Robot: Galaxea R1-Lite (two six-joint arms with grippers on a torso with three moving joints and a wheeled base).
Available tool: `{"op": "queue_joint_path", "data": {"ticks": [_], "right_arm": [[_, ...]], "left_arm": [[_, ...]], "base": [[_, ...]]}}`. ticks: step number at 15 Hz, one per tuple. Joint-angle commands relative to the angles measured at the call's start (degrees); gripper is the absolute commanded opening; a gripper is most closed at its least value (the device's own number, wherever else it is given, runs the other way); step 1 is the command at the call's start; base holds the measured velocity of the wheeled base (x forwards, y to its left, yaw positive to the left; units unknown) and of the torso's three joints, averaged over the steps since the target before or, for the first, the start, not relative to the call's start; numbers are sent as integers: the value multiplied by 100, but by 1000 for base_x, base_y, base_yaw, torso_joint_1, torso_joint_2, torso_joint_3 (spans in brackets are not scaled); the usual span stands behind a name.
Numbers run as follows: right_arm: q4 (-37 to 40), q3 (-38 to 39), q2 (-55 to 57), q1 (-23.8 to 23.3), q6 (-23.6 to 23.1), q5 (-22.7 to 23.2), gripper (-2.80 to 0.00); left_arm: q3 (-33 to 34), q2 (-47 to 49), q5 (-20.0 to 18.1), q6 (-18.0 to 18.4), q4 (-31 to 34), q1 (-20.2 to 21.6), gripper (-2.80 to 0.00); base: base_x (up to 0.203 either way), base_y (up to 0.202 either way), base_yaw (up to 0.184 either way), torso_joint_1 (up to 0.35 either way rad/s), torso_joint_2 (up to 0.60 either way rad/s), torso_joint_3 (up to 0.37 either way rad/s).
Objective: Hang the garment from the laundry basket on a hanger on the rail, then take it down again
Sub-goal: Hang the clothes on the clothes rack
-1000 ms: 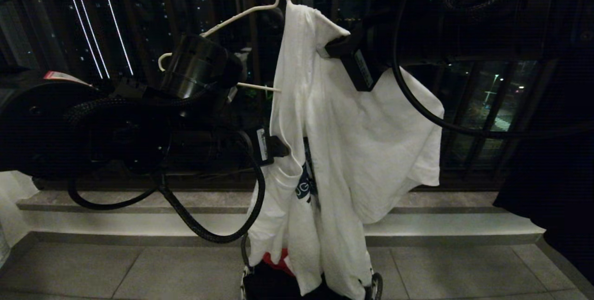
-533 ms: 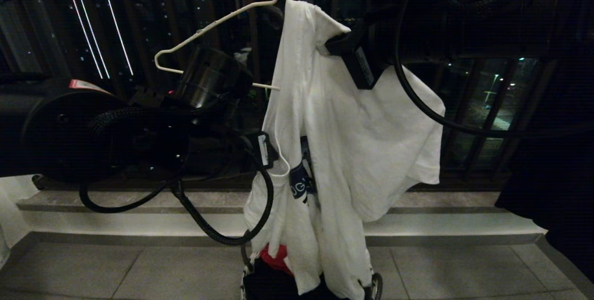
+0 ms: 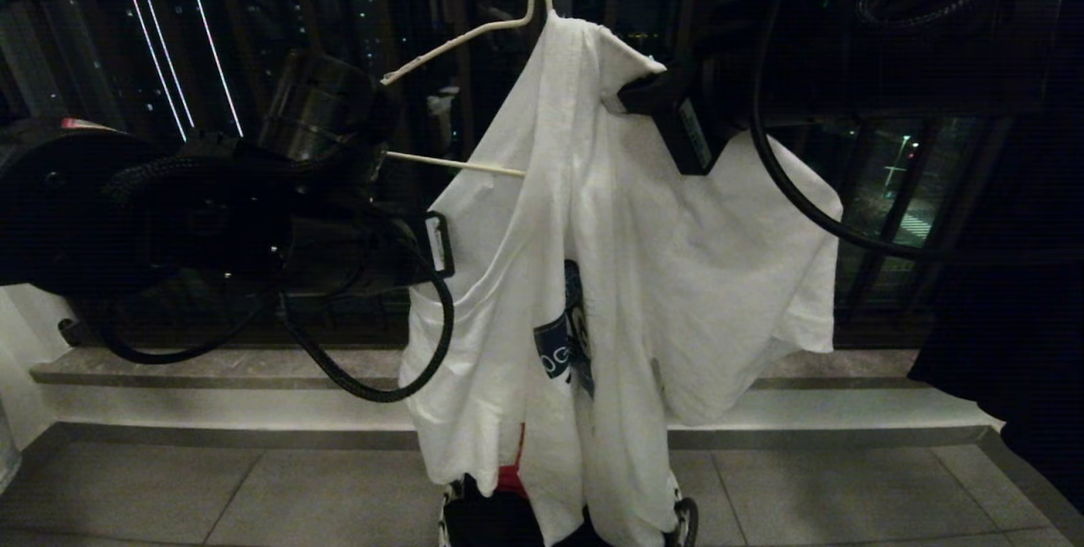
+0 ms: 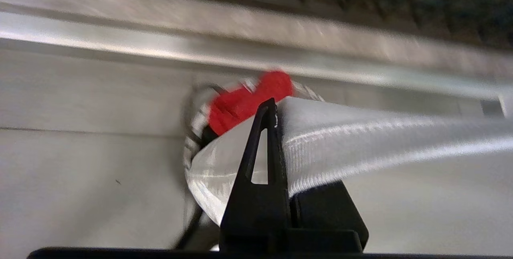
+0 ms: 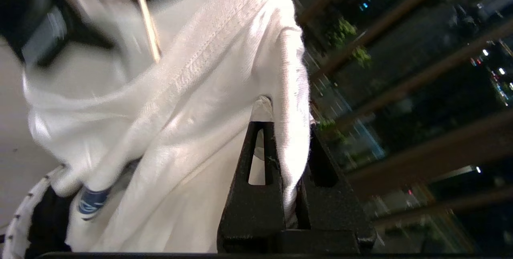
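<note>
A: What has changed in the last second on the night balcony?

B: The left gripper point(image 4: 269, 110) has clamped onto an edge of the garment point(image 3: 627, 276) and drawn it leftward, spreading the shirt's left side wider than before; the hanger point(image 3: 474, 26) has swung slightly right.

A: And the arms?

B: The left arm reaches in level from the left at mid-height. The right arm comes from the upper right, its right gripper point(image 5: 286, 138) clenched on a fold of the shirt near the shoulder, just below the hanger's neck.

A: The basket?

B: The laundry basket point(image 3: 682, 517) sits on the tiled floor directly beneath, holding a red cloth point(image 3: 508, 477) and something dark.

A: The shirt itself?

B: White, creased, draped over the hanger's right half, its dark blue logo point(image 3: 566, 344) folded inward, its hem reaching down into the basket.
</note>
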Motion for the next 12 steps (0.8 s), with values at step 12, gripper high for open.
{"op": "queue_joint_path", "data": {"ticks": [12], "right_arm": [[-3, 1047, -926, -715, -13, 149, -280]], "left_arm": [[-332, 213, -569, 373, 33, 1529, -280]], "base": [[0, 0, 0, 0, 0, 0]]}}
